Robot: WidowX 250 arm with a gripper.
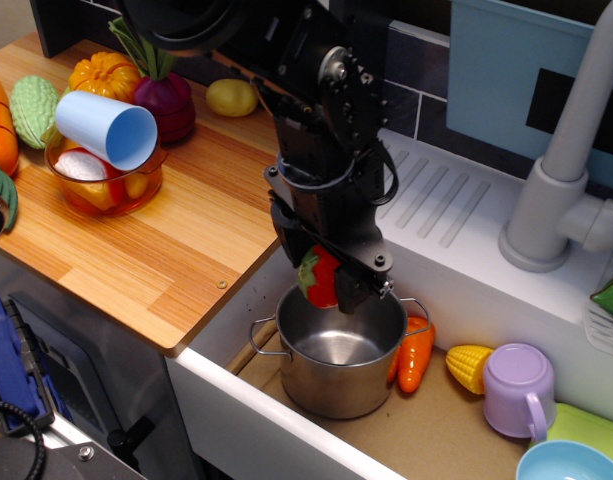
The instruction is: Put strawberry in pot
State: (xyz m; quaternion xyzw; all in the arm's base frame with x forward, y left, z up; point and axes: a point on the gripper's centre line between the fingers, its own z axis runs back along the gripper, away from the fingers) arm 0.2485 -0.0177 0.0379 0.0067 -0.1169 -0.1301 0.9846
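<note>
My gripper point(326, 280) is shut on the red strawberry point(320, 276), whose green cap shows at its left. It holds the strawberry just above the far rim of the shiny steel pot point(338, 345). The pot stands in the sink with its two wire handles out to the sides, and its inside shows only bare metal. The black arm comes down from the upper left and hides part of the pot's far rim.
An orange toy carrot point(416, 355), a toy corn point(470, 366) and a lilac cup point(516, 388) lie in the sink right of the pot. A wooden counter point(156, 250) at left holds a bowl point(104, 186), a blue cup point(108, 129) and toy vegetables. A grey tap point(566, 160) stands at right.
</note>
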